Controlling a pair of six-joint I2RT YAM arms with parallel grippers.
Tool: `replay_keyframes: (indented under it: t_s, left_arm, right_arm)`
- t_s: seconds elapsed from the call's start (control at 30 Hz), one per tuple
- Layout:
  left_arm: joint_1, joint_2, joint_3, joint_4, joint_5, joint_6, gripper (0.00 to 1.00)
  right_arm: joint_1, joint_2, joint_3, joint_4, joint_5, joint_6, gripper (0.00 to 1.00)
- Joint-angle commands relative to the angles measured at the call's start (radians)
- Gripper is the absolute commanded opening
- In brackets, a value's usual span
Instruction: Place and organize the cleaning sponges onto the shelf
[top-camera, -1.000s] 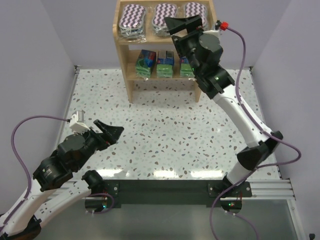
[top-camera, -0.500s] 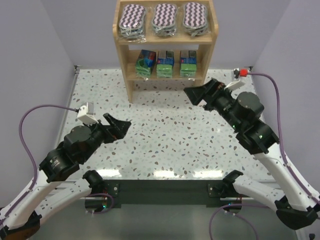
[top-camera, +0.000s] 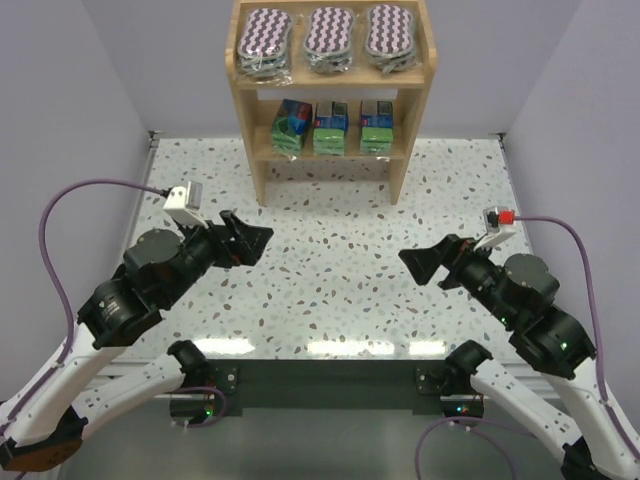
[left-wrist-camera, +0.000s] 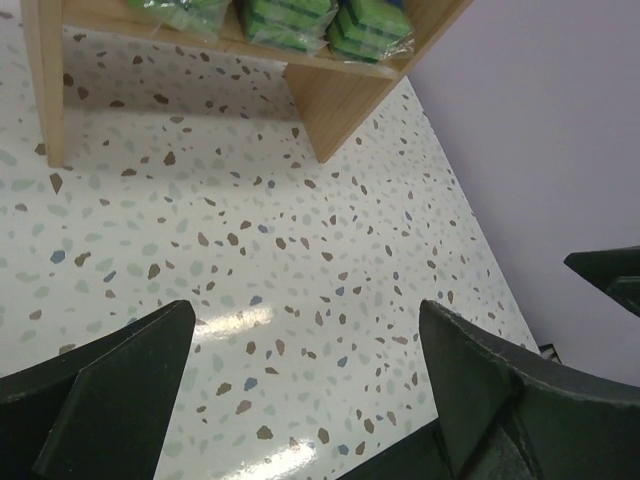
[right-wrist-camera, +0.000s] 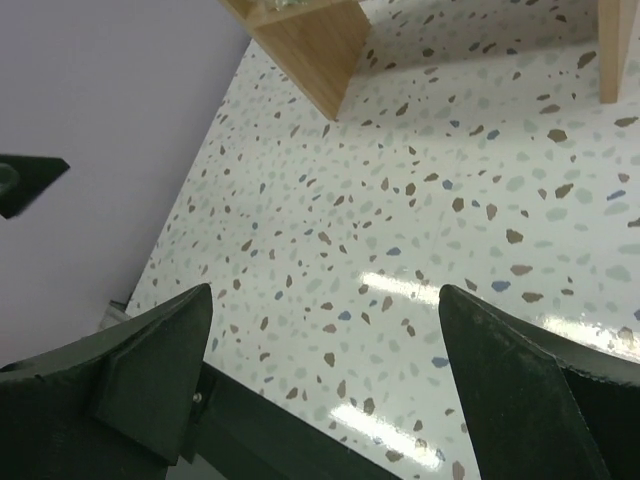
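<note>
The three oval zigzag sponges (top-camera: 331, 36), each in clear wrap, lie side by side on the top tier of the shelf (top-camera: 402, 170), filling it from one side panel to the other. Directly below them, the three green-and-blue sponge packs (top-camera: 331, 126) stand in a row on the shelf's lower tier, one under each oval sponge. In the left wrist view their wrapped green ends reach the front edge of that tier.

The shelf stands with its back to the lilac wall (top-camera: 160, 60). The speckled terrazzo surface (top-camera: 330, 215) spreads out in front of it, with no sponge lying on it.

The left pincer (top-camera: 250, 243) hangs above the surface, well in front of the shelf and off toward the left arm's side. It is aimed across the front of the shelf, toward the right pincer. Its two dark fingers are spread wide apart, with only bare surface showing between them.

The right pincer (top-camera: 425, 262) hangs above the surface a little farther out from the shelf, toward the other side. It is turned across the front of the shelf, facing the left pincer. Its fingers are also spread wide and grip nothing.

Both pincers are well apart from the shelf and from each other. Each wrist view catches the other pincer's dark tip at its edge. A purple cable (top-camera: 95, 190) loops from the left wrist, and another runs from the right.
</note>
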Motion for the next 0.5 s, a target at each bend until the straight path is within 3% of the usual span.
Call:
replay_keyframes:
  t_s: [0.0, 0.23, 0.47]
  left_arm:
    - [0.004, 0.004, 0.073, 0.076, 0.028, 0.110, 1.00]
    - [0.004, 0.000, 0.107, 0.117, 0.039, 0.161, 1.00]
    - [0.004, 0.012, 0.099, 0.154, 0.085, 0.187, 1.00]
  right_arm:
    - [-0.002, -0.075, -0.041, -0.103, 0.014, -0.017, 0.99]
    - [-0.002, -0.150, -0.053, -0.173, 0.051, -0.020, 0.99]
    - [-0.002, -0.094, -0.017, -0.202, 0.108, -0.043, 0.99]
